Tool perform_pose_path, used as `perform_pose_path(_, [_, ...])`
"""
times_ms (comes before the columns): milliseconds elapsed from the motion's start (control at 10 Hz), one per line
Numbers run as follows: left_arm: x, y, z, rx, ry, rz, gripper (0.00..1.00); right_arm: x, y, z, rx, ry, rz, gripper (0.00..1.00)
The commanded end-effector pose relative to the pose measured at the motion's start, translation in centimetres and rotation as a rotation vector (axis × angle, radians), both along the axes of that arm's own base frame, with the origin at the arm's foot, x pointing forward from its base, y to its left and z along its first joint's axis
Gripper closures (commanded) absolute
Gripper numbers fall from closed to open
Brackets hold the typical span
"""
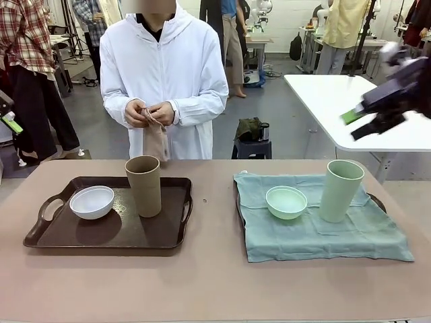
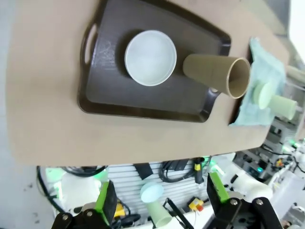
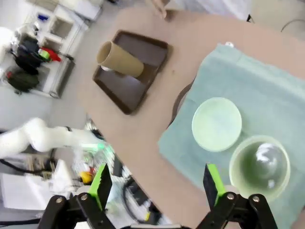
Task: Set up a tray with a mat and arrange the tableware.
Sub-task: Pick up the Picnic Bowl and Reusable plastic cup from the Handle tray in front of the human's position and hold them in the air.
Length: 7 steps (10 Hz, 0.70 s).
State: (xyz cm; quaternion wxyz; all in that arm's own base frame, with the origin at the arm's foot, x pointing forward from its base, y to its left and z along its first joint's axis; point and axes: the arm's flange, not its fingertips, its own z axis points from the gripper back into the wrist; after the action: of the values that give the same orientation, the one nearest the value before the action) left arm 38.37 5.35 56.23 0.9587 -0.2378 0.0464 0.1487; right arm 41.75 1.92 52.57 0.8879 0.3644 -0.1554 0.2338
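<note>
Step in hand: I judge we are halfway. The right-hand tray (image 1: 378, 200) is dressed, the left-hand tray (image 1: 40, 232) is not.
Right tray: a green mat (image 1: 323, 235) is draped over it, with the mint bowl (image 1: 286, 202) near the middle and the pale green tumbler (image 1: 341, 190) upright just beside it.
Left tray: bare dark surface with no mat. The white bowl (image 1: 92, 202) sits toward the handle on my left, and the brown tumbler (image 1: 144, 186) stands upright beside it.
Person: both hands (image 1: 149, 113) are held at chest height across the table (image 1: 215, 282), pinching a tan cloth (image 1: 156, 140) that hangs folded. It is probably the second mat, though folded like that I can't be sure.
Left gripper (image 2: 161, 186): fingers spread with nothing between them, held high and off my edge of the table, looking down on the left tray.
Right gripper (image 3: 156, 174): fingers spread and empty, raised above the pale green tumbler and mint bowl. In the front view it is blurred, off to the right.
Next move calls for: getting the tan cloth under the left tray's tableware. As I read it, the bowl and tumbler must come off the tray first, then the cloth goes down flat, then both go back.
Watch for: the brown tumbler is tall and would tip easily if gripped off-centre.
</note>
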Motion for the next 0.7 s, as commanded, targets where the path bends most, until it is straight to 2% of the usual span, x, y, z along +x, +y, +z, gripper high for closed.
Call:
perform_pose_path(0, [-0.3,-1.7,1.0,0.083,0.039,0.047,0.0,0.3,6.3,-5.3,-0.15,-0.139,0.126,0.0])
perform_pose_path(200, [0.7,-2.8,2.1,0.117,0.093,0.075,0.0,0.3,12.4,-9.1,-0.277,-0.274,0.274,0.0])
perform_pose_path(400, [2.1,-3.5,2.9,0.129,0.136,0.111,0.0,0.1,17.2,-11.8,-0.278,-0.358,0.391,0.0])
perform_pose_path(500, [2.8,-3.8,2.7,0.126,0.143,0.106,0.0,0.1,18.1,-12.2,-0.254,-0.43,0.383,0.0])
perform_pose_path(600, [0.8,-3.4,2.1,0.1,0.09,0.089,0.0,0.1,17.6,-11.9,-0.209,-0.409,0.338,0.0])
